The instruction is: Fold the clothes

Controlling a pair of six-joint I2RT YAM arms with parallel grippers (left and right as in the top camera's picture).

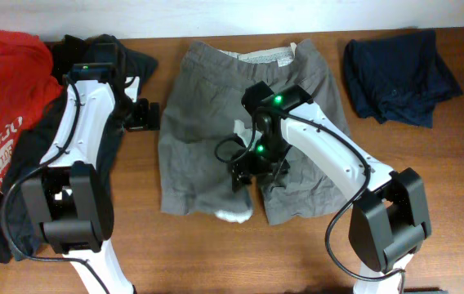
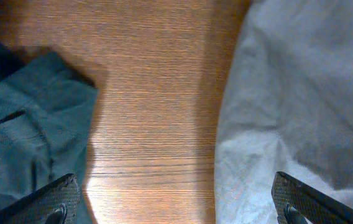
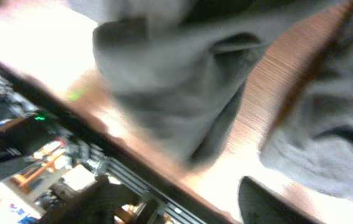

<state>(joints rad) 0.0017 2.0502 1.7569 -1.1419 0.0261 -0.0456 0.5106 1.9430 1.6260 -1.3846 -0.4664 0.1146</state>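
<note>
Fingers (image 2: 52, 200) of the left gripper (image 1: 144, 114) stand wide apart over bare table (image 2: 158, 93), between the black tee (image 2: 27, 124) and the shorts (image 1: 207, 122). The right gripper (image 1: 256, 170), blurred in its wrist view, looks spread above the crotch. The grey-khaki shorts lie flat mid-table, with the pale-lined waistband (image 1: 261, 55) at the far side and white lining (image 1: 236, 215) peeking from one hem.

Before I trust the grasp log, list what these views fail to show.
- Right gripper: overhead, its own wrist covers the jaws; the right wrist view is blurred, so any grip on the shorts is unclear.
- Black tee: overhead, the left arm covers its middle.
</note>
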